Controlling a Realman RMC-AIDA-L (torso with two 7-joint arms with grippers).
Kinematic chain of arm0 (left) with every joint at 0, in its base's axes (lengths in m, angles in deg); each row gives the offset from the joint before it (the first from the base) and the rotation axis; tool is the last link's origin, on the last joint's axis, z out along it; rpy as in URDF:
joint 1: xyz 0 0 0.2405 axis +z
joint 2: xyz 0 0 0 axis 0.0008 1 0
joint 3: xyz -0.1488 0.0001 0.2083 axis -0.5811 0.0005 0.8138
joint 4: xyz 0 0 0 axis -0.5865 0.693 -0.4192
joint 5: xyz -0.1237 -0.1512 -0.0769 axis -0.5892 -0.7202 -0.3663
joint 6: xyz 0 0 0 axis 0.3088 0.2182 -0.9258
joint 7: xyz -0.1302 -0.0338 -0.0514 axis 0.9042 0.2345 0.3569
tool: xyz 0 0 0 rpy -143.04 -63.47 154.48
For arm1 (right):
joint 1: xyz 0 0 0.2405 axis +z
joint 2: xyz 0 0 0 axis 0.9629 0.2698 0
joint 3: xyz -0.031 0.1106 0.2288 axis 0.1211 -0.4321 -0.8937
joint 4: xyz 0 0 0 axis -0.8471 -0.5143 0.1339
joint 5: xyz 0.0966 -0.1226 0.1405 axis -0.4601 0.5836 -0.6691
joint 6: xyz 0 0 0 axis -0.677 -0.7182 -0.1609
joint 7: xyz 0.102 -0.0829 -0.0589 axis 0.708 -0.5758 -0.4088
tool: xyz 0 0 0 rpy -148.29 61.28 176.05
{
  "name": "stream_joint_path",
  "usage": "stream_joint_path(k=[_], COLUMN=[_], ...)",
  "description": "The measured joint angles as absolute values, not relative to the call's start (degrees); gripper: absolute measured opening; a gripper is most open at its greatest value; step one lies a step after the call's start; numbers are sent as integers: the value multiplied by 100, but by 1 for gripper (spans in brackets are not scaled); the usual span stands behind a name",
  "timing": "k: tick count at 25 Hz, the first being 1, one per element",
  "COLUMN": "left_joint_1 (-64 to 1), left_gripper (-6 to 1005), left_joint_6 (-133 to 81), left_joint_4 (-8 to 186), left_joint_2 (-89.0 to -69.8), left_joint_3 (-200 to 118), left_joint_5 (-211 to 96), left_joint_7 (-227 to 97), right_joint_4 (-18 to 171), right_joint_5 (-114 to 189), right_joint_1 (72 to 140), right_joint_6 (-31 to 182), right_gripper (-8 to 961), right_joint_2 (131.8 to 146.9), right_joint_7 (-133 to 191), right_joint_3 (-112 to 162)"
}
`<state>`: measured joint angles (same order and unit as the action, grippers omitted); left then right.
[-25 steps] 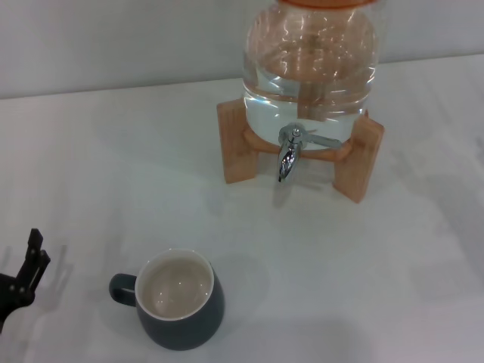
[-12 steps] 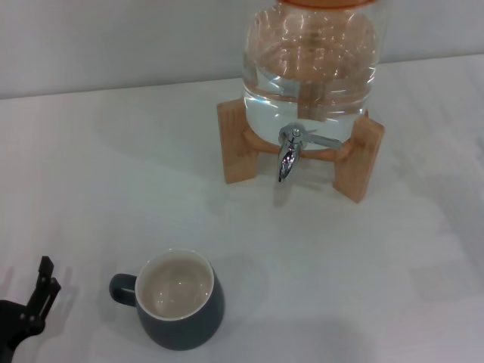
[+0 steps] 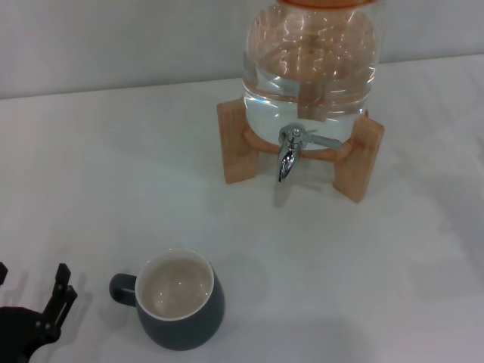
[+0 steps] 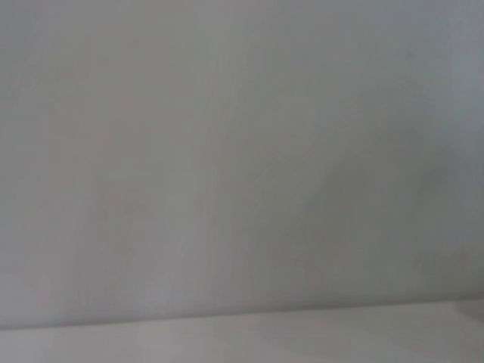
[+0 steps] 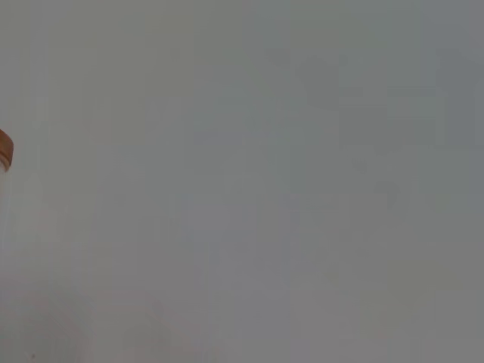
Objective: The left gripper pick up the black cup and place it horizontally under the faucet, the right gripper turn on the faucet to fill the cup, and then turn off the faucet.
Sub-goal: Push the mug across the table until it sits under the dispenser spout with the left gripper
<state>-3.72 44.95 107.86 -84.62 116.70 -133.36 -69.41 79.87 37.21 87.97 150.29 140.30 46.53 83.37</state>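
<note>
I see the squat dark charcoal mug, the black cup (image 3: pixel 180 299), standing upright on the white table (image 3: pixel 363 265) with its cream inside facing up and its small loop handle turned toward my left gripper (image 3: pixel 30 302). That black two-fingered claw sits low at the near left corner of the head view, just beside the handle but apart from it; one finger (image 3: pixel 60 291) shows plainly and another tip pokes in at the frame edge, so I read the fingers as spread and holding nothing. Well beyond the claw, far across the table, the shiny chrome faucet (image 3: pixel 290 153) hangs from the clear water jar (image 3: pixel 310 64) on its wooden stand (image 3: pixel 238 144). I cannot see my right gripper anywhere.
</note>
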Motion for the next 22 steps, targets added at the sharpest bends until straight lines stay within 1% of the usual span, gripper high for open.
stream_joint_path(k=[22], left_joint_1=[-186], left_gripper=[888], left_joint_6=[4327], left_joint_4=[10959], left_joint_2=[-8480], left_joint_3=[11670], left_joint_5=[-12930], left_joint_7=[-6921], right_joint_4=[7991], right_joint_5=[3721], right_joint_1=[8777], right_joint_6=[15029], right_gripper=[868], right_joint_2=[14003], right_joint_7=[4625], right_joint_3=[8337])
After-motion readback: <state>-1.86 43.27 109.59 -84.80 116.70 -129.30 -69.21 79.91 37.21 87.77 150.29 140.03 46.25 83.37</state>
